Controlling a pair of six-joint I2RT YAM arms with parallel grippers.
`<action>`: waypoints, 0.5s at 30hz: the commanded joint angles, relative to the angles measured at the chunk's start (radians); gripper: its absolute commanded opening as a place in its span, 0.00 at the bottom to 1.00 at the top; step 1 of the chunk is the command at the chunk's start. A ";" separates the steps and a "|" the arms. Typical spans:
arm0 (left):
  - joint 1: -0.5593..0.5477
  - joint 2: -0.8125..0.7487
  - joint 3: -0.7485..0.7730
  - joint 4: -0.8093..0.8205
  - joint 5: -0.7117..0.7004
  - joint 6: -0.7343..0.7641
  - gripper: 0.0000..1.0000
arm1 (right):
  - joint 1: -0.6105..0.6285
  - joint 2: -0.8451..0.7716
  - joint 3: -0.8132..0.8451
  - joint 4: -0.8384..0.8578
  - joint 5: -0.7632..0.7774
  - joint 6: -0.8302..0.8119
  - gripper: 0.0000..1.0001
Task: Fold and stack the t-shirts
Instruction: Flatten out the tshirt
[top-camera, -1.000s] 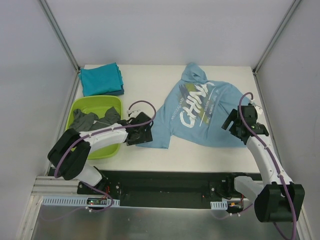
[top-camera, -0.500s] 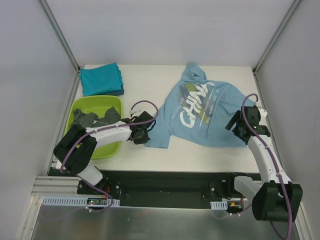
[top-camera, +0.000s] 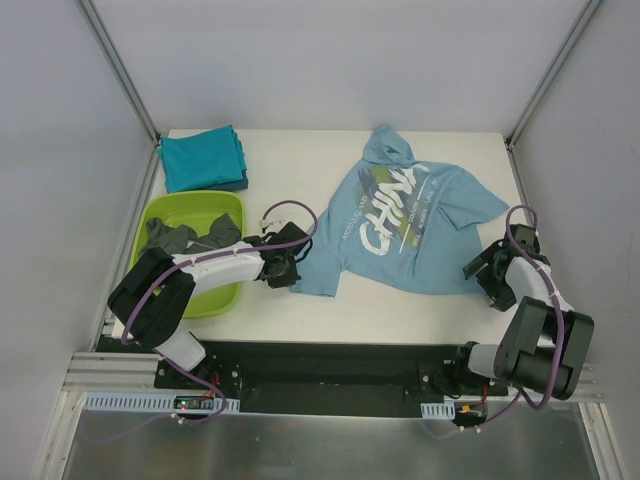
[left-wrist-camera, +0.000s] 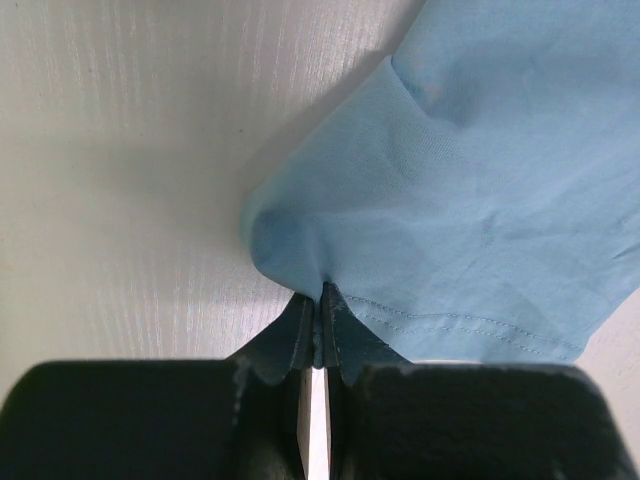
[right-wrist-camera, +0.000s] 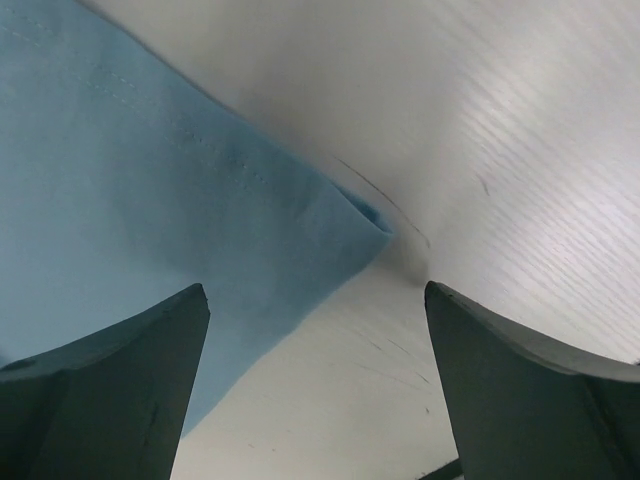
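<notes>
Left gripper (left-wrist-camera: 318, 303): fingers pressed together, pinching the stitched hem of the light blue t-shirt (left-wrist-camera: 470, 200). Fabric puckers into a raised fold directly above the gripper and spreads to its right. White table (left-wrist-camera: 120, 150) shows left of the gripper.

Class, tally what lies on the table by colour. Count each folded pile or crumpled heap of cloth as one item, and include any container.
light blue printed cotton t-shirt, spread out: 1
teal folded cloth pile: 1
dark grey crumpled cloth heap, in the tub: 1
lime-green plastic tub: 1
Total: 4
</notes>
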 joint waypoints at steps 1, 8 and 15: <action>0.002 0.003 -0.017 -0.031 -0.028 0.019 0.00 | -0.008 0.105 0.048 0.073 -0.074 0.000 0.91; 0.003 -0.009 -0.031 -0.028 -0.047 0.016 0.00 | -0.005 0.236 0.083 0.079 -0.063 0.003 0.80; 0.008 -0.001 -0.023 -0.028 -0.047 0.017 0.00 | -0.003 0.230 0.082 0.085 -0.083 -0.011 0.63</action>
